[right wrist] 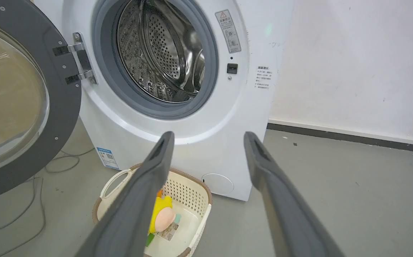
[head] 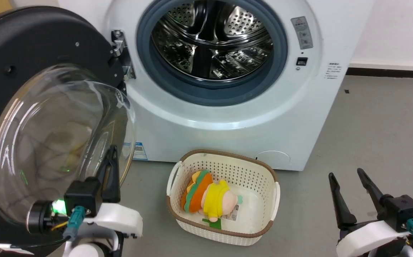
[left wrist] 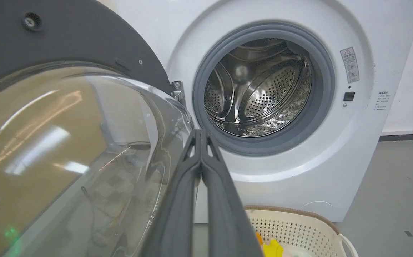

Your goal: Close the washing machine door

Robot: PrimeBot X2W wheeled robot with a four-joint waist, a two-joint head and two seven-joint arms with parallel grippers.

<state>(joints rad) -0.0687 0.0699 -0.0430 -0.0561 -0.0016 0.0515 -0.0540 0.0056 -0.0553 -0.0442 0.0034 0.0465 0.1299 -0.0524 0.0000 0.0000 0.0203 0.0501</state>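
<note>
The white washing machine [head: 227, 117] stands ahead with its steel drum [head: 211, 39] exposed. Its washing machine door [head: 31, 46] is swung wide open to the left on a metal hinge [head: 120, 53]; the clear glass bowl [head: 56, 142] bulges toward me. My left gripper [head: 111, 151] is shut with nothing in it, its tip right beside the bowl's lower right edge; whether it touches the glass I cannot tell. In the left wrist view the closed fingers [left wrist: 201, 135] point toward the drum opening [left wrist: 260, 85]. My right gripper [head: 347, 175] stands open low at the right, away from the machine.
A cream perforated basket [head: 263, 171] sits on the grey floor before the machine, holding a plush toy [head: 208, 196]. A cable [right wrist: 60, 164] lies on the floor under the door. A white wall [right wrist: 352, 64] with a dark skirting runs at the right.
</note>
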